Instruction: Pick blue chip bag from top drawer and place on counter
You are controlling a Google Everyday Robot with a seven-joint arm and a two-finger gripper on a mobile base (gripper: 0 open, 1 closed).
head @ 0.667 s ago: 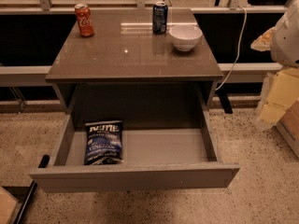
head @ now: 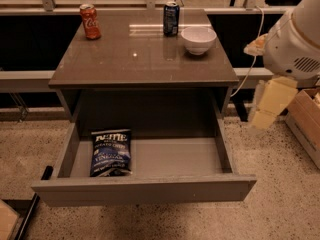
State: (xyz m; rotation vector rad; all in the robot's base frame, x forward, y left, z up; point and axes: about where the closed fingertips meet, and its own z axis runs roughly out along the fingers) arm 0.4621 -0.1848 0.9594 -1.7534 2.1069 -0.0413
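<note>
Top drawer (head: 150, 186) stands pulled wide open, nearest me. The blue chip bag (head: 111, 152) lies flat on the drawer floor at the left end, close to the left wall, label up.

Handling, as I judge it: light, soft, crinkly and air-puffed. The contents crush easily and the film is likely slippery. Best hold is a gentle pinch from above, across the middle or on a crimped end seam.

Looks: dark blue, white "Kettle" lettering on top, pale panel beneath.

Gripper (head: 265, 109) hangs outside the drawer's right side, well apart from the bag; it is open.

Beyond, the counter (head: 125, 64) carries a red can (head: 90, 21), a dark blue can (head: 171, 18) and a white bowl (head: 198, 39) towards its far edge.
</note>
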